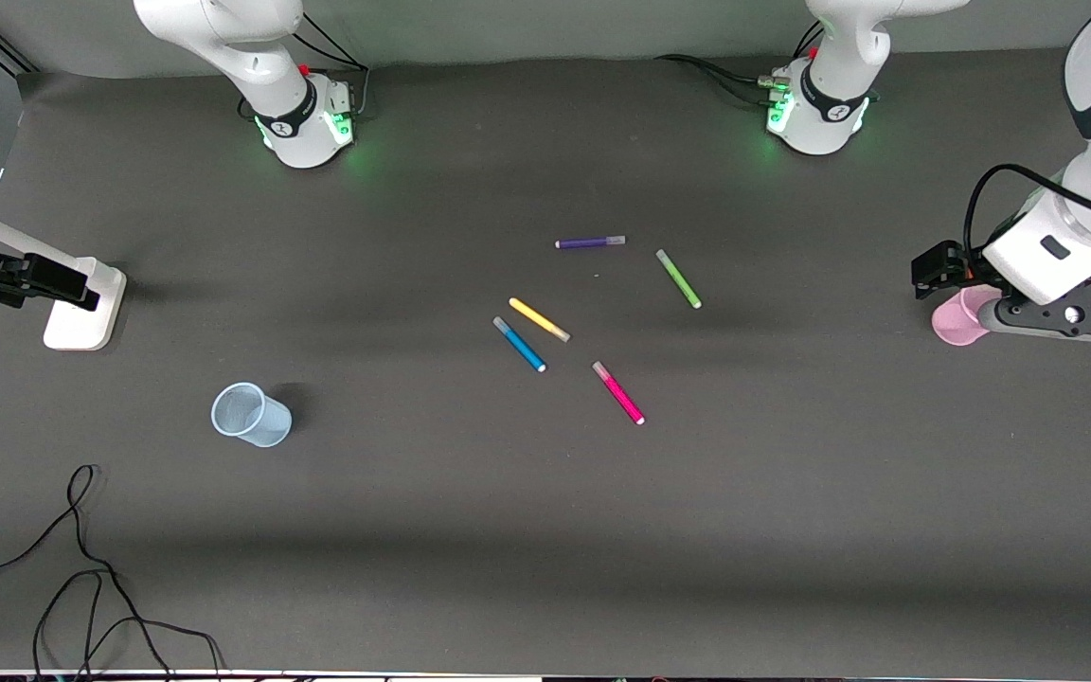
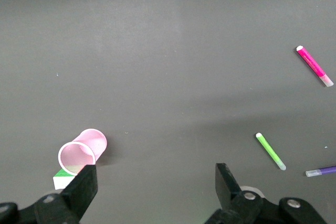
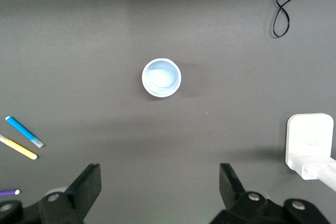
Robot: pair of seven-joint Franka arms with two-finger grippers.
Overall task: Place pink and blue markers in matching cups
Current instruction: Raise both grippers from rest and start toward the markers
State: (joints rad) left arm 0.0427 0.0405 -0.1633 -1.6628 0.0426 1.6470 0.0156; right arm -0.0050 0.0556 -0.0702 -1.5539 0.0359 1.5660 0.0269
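**Markers lie loose mid-counter, both arms up and empty**

The pink marker (image 1: pixel 618 392) lies flat near the middle of the dark counter (image 1: pixel 545 530), nearest of the pens to the front camera. The blue marker (image 1: pixel 519 344) lies flat a little toward the right arm's end from it, just beside a yellow pen (image 1: pixel 539 319) and almost parallel to it, the two apart by a narrow gap. A lime-green pen (image 1: pixel 678 278) and a purple pen (image 1: pixel 590 242) lie farther from the front camera, each on its own.

The pale blue cup (image 1: pixel 250 415) stands toward the right arm's end of the counter, well apart from the pens, its mouth up. The pale pink cup (image 1: pixel 960 315) stands at the left arm's end, partly covered in the front view; the left wrist view shows a white and green block (image 2: pixel 64 179) touching its base.

The left gripper (image 2: pixel 156 186) hangs above the counter beside the pink cup, its jaws spread wide with nothing between them. The right gripper (image 3: pixel 160 188) hangs over bare counter near the blue cup, jaws likewise spread and empty. A white stand (image 1: pixel 83 303) sits at the right arm's end, and a black cable (image 1: pixel 81 568) trails along the counter's near edge.
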